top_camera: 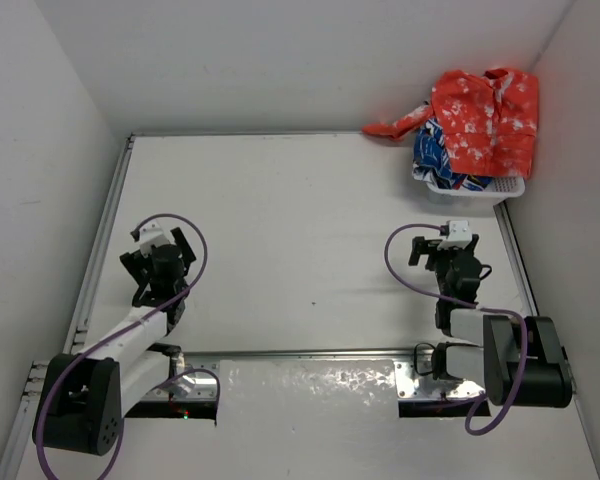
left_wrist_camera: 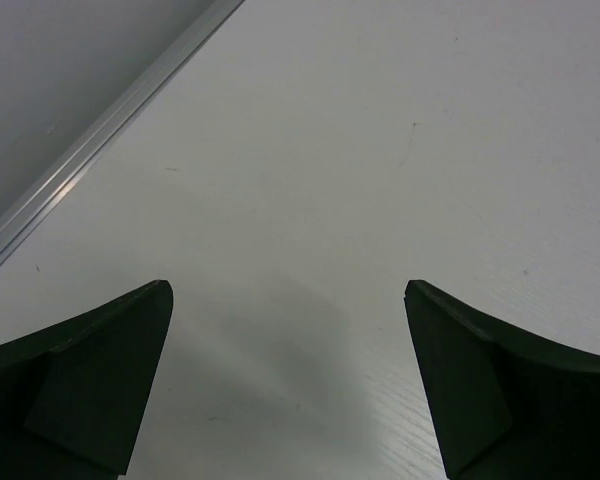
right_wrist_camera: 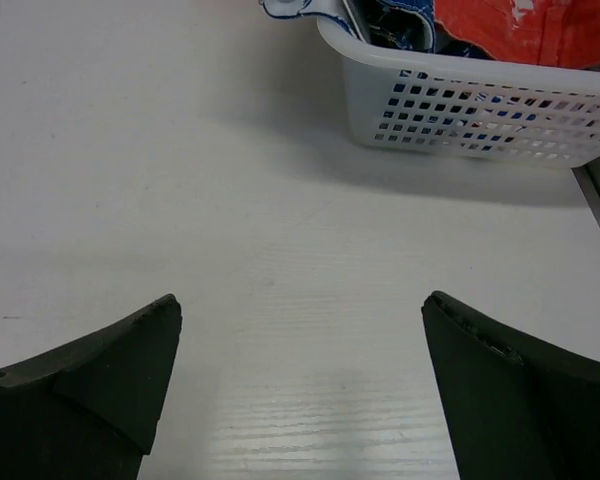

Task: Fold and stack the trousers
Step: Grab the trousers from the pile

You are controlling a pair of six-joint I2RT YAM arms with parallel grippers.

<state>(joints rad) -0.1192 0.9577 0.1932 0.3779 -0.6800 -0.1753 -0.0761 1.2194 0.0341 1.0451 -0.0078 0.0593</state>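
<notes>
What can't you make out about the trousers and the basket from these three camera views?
1. Top view: the trousers lie heaped over the basket; legs and waistband cannot be told apart.
2. Top view: the blue patterned garment is mostly buried under them; its type is unclear.
3. Right wrist view: the top edge cuts off the basket, so only strips of red and blue fabric show.
4. Left wrist view: only table shows; basket out of frame.

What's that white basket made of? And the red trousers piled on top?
The basket looks like hard white plastic: smooth walls with neat rows of square holes. The trousers look like thin, soft cloth, matte red-orange with white speckles; they crumple and droop over the rim. Which fabric exactly, I cannot tell.
</notes>
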